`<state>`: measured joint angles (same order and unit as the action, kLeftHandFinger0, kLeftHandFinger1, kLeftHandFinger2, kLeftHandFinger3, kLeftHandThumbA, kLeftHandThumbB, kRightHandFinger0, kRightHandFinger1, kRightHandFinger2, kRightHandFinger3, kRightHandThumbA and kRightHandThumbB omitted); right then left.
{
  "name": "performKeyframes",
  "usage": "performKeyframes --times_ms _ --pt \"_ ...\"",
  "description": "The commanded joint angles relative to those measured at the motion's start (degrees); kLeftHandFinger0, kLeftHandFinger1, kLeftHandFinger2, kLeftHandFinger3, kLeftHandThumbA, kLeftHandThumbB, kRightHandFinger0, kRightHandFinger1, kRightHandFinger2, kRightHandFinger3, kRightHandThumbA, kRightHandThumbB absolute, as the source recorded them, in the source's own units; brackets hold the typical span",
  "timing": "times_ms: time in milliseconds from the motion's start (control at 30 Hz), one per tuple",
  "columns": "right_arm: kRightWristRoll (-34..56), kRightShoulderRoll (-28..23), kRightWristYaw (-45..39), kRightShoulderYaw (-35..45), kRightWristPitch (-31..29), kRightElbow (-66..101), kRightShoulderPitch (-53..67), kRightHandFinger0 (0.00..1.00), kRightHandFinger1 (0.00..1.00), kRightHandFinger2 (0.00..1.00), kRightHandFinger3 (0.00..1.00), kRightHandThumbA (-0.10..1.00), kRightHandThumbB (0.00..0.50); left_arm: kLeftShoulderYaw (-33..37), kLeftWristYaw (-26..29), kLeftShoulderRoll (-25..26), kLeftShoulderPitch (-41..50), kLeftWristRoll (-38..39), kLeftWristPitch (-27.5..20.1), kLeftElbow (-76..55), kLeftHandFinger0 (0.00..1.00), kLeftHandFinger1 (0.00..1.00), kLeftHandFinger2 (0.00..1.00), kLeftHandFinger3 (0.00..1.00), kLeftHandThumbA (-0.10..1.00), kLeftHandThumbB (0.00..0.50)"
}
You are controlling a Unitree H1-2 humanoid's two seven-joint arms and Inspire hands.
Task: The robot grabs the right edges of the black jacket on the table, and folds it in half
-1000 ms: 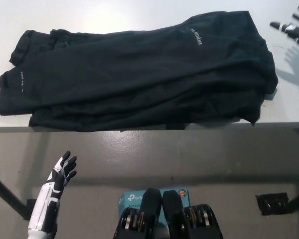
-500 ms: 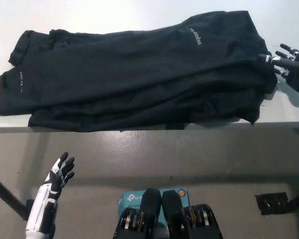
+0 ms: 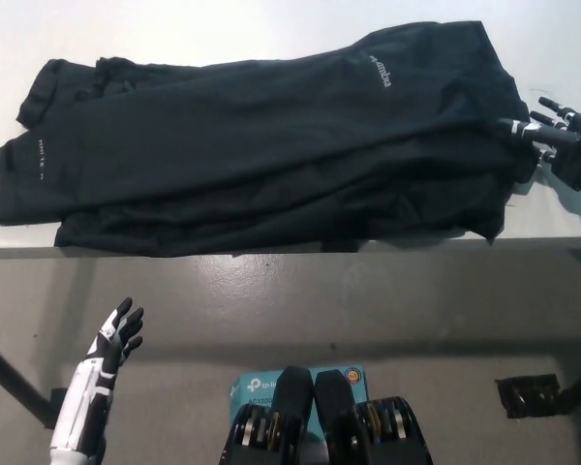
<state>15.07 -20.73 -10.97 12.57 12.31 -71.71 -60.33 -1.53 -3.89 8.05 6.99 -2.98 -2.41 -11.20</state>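
The black jacket (image 3: 271,136) lies spread across the white table (image 3: 271,24), its lower hem at the table's front edge. A small white logo shows near its upper right. My black right hand (image 3: 560,145) is at the jacket's right edge, open, fingers spread and pointing left, the fingertips (image 3: 508,125) touching or just over the cloth. My white left hand (image 3: 102,373) hangs below the table's front edge at the lower left, open and holding nothing.
The table's front edge (image 3: 387,246) runs across the middle of the picture, grey floor below it. A blue box (image 3: 271,380) lies on the floor at the bottom middle. A dark table foot (image 3: 533,395) shows at the lower right.
My right hand has come down from the upper right corner and leftward to the jacket's right edge. The left hand has sunk slightly. The jacket has not moved.
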Motion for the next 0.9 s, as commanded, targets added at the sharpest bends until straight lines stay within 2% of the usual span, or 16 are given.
performKeyframes --times_ms 0,67,100,233,333,367,433,600,700,867 --pt "-0.96 0.07 -2.06 -1.04 -2.0 -0.68 -2.94 1.0 1.0 1.0 1.0 1.0 0.361 -0.42 0.56 1.14 -0.26 -1.59 -1.45 -0.23 1.0 1.0 1.0 1.0 0.96 0.133" --pt "-0.35 0.43 -2.34 -0.74 -1.41 -0.73 -3.07 1.0 1.0 1.0 1.0 1.0 0.355 -0.56 0.5 1.24 -0.28 -1.43 -0.97 -0.18 1.0 1.0 1.0 1.0 0.94 0.136" --pt "0.53 0.74 -2.86 0.0 -1.35 -0.98 -3.2 1.0 1.0 1.0 1.0 1.0 0.348 -0.56 0.58 1.29 -0.35 -1.72 -0.91 -0.2 1.0 1.0 1.0 1.0 0.91 0.114" --pt "5.08 1.63 -5.16 4.5 0.23 -1.3 -3.56 1.0 1.0 1.0 1.0 1.0 0.351 -0.54 0.35 1.33 -0.35 -1.3 -0.72 -0.11 1.0 1.0 1.0 1.0 0.87 0.095" --pt "8.53 2.37 -7.13 9.01 3.04 -1.25 -3.91 1.0 1.0 1.0 1.0 1.0 0.388 -0.61 0.5 1.31 -0.37 -1.48 -0.55 -0.19 1.0 1.0 1.0 1.0 0.84 0.094" --pt "8.64 2.56 -7.22 9.68 3.23 -1.42 -4.09 1.0 1.0 1.0 1.0 1.0 0.386 -0.66 0.43 1.3 -0.44 -1.24 -0.58 -0.17 1.0 1.0 1.0 1.0 0.84 0.094" --pt "8.55 3.14 -7.11 10.43 3.66 -0.95 -4.14 1.0 1.0 1.0 1.0 1.0 0.377 -0.68 0.22 1.39 -0.4 -0.96 -0.38 -0.36 1.0 1.0 1.0 1.0 0.85 0.09" --pt "8.42 4.19 -7.13 10.98 4.06 -0.61 -3.6 1.0 1.0 1.0 1.0 1.0 0.395 -0.89 0.48 1.3 -0.04 -1.14 -0.29 -0.93 1.0 1.0 1.0 1.0 0.85 0.102" --pt "8.76 4.62 -7.15 11.39 4.23 -1.01 -3.55 1.0 1.0 1.0 1.0 1.0 0.377 -1.24 0.39 1.37 -0.37 -0.5 -0.55 -0.89 1.0 1.0 1.0 1.0 0.82 0.104" --pt "8.6 4.84 -8.55 10.89 4.46 -2.23 -3.64 1.0 1.0 1.0 1.0 1.0 0.391 -1.67 -0.03 1.47 -0.85 0.17 0.18 -1.5 1.0 1.0 1.0 1.0 0.82 0.084"
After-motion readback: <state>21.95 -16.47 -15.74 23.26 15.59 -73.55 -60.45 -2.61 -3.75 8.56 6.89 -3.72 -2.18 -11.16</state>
